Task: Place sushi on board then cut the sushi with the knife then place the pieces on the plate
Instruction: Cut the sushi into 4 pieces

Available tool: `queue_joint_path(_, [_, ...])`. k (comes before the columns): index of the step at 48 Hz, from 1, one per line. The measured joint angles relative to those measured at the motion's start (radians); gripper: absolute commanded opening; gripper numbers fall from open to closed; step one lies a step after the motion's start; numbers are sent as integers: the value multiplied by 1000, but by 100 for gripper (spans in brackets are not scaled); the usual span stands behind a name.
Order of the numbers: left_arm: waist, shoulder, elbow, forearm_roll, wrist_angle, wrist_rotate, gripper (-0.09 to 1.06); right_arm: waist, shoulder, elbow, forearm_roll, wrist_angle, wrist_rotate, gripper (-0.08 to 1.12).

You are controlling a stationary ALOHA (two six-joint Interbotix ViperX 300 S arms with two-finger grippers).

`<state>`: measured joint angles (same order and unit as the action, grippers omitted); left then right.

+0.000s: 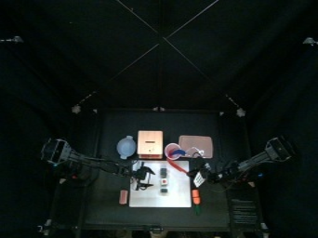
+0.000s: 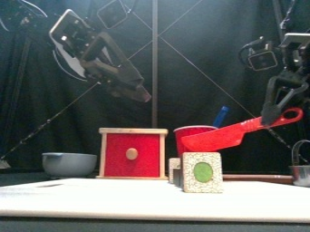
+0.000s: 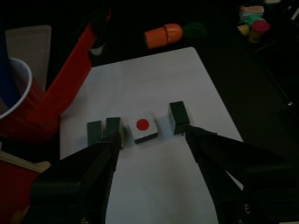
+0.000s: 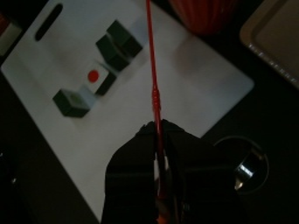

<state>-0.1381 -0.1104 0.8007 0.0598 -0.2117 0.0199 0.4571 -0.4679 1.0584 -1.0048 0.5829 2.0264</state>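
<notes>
Top view: left gripper (image 1: 144, 173) and right gripper (image 1: 203, 174) face each other over the white cutting board (image 1: 162, 192). Pink tray (image 1: 195, 145) lies past the right gripper toward the back, apparently bare, so no plating yet.

Front view: both grippers are up off the board. Right one is clamped on the handle of the red knife (image 2: 242, 134), blade slanting down and inward from it toward the sushi pieces (image 2: 202, 172), which stand on the board below and between the two grippers. Red cup (image 2: 191, 138) with the blue knife (image 2: 220, 116) sits behind the blade. Left gripper is higher, nothing in it.

Left wrist view: jaws spread wide and empty. Dark blocks in a row just beyond the fingertips, a white one among them showing a red centre, small gaps between them, so they look cut apart. Open jaws line up over the row, probably to steady or lift a piece.

Right wrist view: jaws closed tight on the knife, seen edge-on as a thin red line running forward from them over the board, pieces just beside the blade. Edge is held vertical, likely so it can press straight down. Cutting looks near done, transfer to the tray not begun
</notes>
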Motion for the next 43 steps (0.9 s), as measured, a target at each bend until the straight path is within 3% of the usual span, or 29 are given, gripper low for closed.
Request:
queue_joint_path(14, [21, -57, 72, 0, -115, -6, 93, 129, -74, -6, 37, 81, 0, 31])
queue_joint_path(20, [25, -57, 81, -2, -127, -6, 93, 176, -74, -31, 61, 80, 0, 31])
queue_joint_path(35, [26, -57, 95, -11, -129, -6, 93, 304, -63, -35, 264, 196, 0, 31])
queue_joint_path(43, [28, -57, 97, -15, -133, -6, 93, 318, -64, -35, 282, 225, 0, 32])
